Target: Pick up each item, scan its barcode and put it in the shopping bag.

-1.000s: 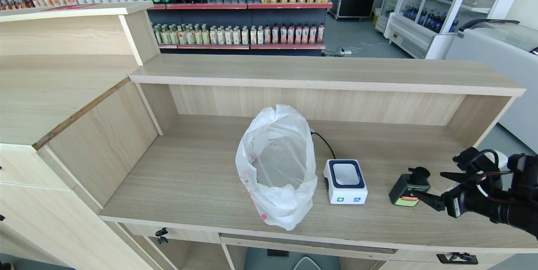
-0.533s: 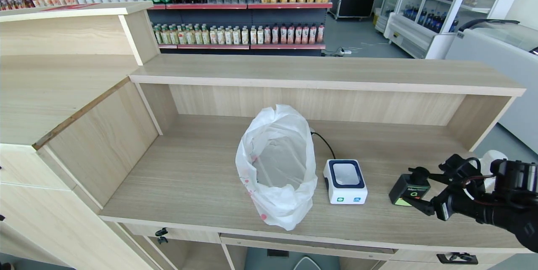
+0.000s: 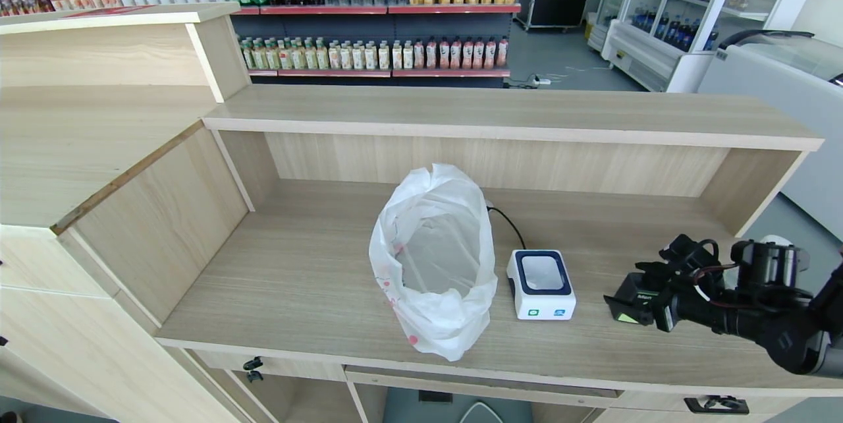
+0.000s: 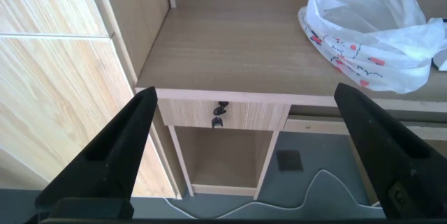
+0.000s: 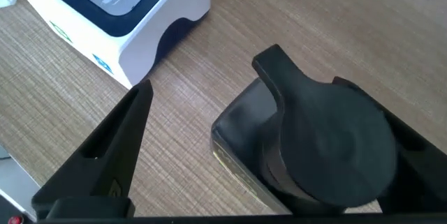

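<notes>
A small black bottle (image 3: 625,296) with a round cap (image 5: 334,142) and a green label stands on the wooden counter (image 3: 316,278), right of the scanner. My right gripper (image 3: 649,294) is open, its fingers (image 5: 105,161) straddling the bottle with a gap on the side toward the scanner. The white barcode scanner (image 3: 540,283) sits between the bottle and the white shopping bag (image 3: 431,265), which stands open at mid counter. My left gripper (image 4: 244,147) hangs open and holds nothing, raised above the counter's front edge, near the bag (image 4: 370,28).
A black cable (image 3: 507,222) runs from the scanner to the back wall. A raised shelf (image 3: 500,116) overhangs the counter's rear. Drawers with black handles (image 3: 714,403) sit below the front edge. A tall wooden side panel (image 3: 158,225) bounds the left.
My right gripper has moved left along the counter and now has its open fingers around the black bottle. The bag and scanner have not moved.
</notes>
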### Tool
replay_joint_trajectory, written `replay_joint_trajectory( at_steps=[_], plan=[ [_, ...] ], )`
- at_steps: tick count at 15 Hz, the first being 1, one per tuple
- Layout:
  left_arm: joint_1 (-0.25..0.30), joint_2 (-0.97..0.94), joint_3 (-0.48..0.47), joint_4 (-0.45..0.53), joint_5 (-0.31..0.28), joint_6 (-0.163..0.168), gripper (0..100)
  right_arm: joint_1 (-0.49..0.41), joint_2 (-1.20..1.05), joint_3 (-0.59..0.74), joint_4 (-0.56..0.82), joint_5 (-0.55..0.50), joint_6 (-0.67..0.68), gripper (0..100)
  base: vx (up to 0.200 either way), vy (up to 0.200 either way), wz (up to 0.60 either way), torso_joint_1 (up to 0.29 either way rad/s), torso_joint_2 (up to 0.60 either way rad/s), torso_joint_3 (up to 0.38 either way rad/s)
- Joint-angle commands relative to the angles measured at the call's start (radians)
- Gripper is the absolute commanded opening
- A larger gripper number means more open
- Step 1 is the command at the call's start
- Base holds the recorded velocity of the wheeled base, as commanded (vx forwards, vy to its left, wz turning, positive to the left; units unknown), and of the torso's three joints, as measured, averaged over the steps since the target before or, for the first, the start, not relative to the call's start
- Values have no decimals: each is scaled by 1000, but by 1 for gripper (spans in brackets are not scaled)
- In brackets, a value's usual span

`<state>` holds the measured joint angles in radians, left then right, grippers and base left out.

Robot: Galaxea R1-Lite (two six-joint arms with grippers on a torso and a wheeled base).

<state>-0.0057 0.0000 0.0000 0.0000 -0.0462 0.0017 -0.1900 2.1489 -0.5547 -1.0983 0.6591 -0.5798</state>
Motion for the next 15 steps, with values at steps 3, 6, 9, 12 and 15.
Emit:
replay_joint_trajectory(
  at_steps=[3, 6, 9, 12, 15],
  plan=[
    [0, 2, 0, 0, 0, 0, 100, 21, 42, -10, 3, 14, 1, 100, 0, 0, 0, 0, 0, 0],
    [0, 2, 0, 0, 0, 0, 100, 30, 62, -2, 2, 25, 1, 100, 0, 0, 0, 0, 0, 0],
    [0, 2, 0, 0, 0, 0, 100, 32, 77, -5, -6, 25, 1, 100, 0, 0, 0, 0, 0, 0],
    [0, 2, 0, 0, 0, 0, 100, 32, 94, -11, -6, 25, 1, 100, 0, 0, 0, 0, 0, 0],
    [0, 2, 0, 0, 0, 0, 100, 37, 106, -22, -6, 27, 1, 100, 0, 0, 0, 0, 0, 0]
  ],
)
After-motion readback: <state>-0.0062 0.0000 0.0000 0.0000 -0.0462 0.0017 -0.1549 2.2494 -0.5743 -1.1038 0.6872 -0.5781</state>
